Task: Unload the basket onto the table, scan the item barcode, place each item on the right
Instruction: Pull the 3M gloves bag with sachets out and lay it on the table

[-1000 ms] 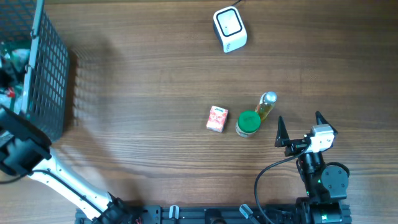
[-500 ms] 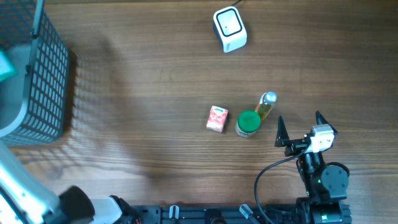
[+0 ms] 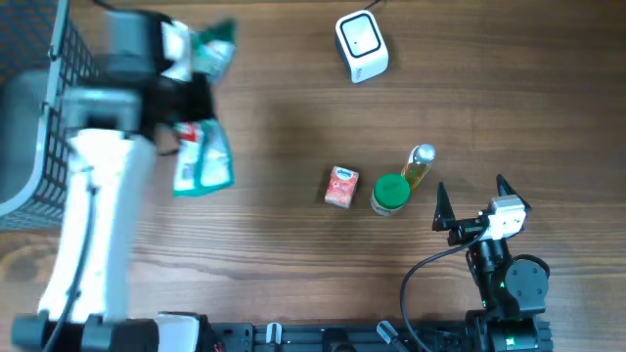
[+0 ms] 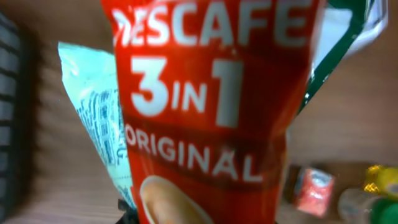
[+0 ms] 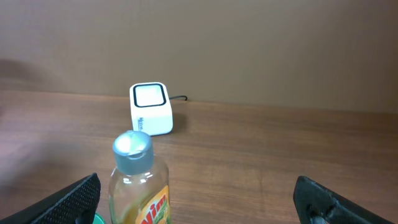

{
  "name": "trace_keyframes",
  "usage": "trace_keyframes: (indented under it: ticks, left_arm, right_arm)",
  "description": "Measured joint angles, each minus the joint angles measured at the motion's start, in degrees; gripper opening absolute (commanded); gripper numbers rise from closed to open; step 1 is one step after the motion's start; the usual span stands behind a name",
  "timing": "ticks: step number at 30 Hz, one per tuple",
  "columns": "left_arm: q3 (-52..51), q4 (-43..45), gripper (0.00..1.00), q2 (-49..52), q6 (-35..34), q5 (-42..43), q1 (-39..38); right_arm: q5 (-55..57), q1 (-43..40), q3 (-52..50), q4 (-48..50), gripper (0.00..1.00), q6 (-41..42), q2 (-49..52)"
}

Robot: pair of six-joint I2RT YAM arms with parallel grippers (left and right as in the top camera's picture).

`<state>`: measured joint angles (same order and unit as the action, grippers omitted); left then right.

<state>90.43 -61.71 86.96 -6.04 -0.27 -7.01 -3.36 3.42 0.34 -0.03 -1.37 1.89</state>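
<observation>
Up beside the basket [image 3: 83, 108], we have our left hand [image 3: 188, 98] clamped tight on a red coffee packet [image 4: 199, 118], which hangs above the worktop [image 3: 293, 117] with paler packets [image 4: 93, 118] bunched beside it. We judge it is lifted clear to be dropped on the worktop, with the white scanner [image 3: 361, 45] well apart at the far edge. Our right hand [image 3: 471, 196] waits wide open and empty near the bottle [image 3: 421, 164]

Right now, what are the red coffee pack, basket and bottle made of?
Coffee pack: glossy printed film, likely plastic; it creases. Basket: dark open grid, wire or plastic, unclear. Bottle: clear, probably plastic; contents show through, grey cap.
</observation>
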Motion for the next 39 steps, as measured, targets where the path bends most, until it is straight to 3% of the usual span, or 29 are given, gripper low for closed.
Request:
trace_keyframes:
  ticks: [4,6,7,8,12,25,32,39]
  left_arm:
    - [-19.9,13.4,0.18,1.2,-3.0,-6.3,-9.7]
    - [-25.2,17.8,0.21,1.2,-4.4,-8.5,-12.5]
    - [-27.6,20.4,0.48,1.2,-5.1,-9.7,-13.7]
    - [-29.9,22.2,1.0,1.2,-5.6,-10.7,-14.9]
    - [-34.0,22.3,1.0,1.2,-6.8,-12.2,-18.3]
    - [-33.1,19.1,1.0,-2.3,-7.7,-12.8,-20.7]
    - [-28.1,23.8,1.0,-11.5,-8.5,-11.8,-8.8]
    - [-28.1,23.6,1.0,-11.9,-8.5,-11.9,0.8]
  right_arm:
    - [0.0,0.0,0.0,0.0,1.0,0.0,0.0]
    - [0.0,0.0,0.0,0.0,1.0,0.0,0.0]
    - [0.0,0.0,0.0,0.0,1.0,0.0,0.0]
    - [0.0,0.0,0.0,0.0,1.0,0.0,0.0]
    - [0.0,0.0,0.0,0.0,1.0,0.0,0.0]
    - [0.0,0.0,0.0,0.0,1.0,0.0,0.0]
    - [0.0,0.0,0.0,0.0,1.0,0.0,0.0]
    - [0.0,0.0,0.0,0.0,1.0,0.0,0.0]
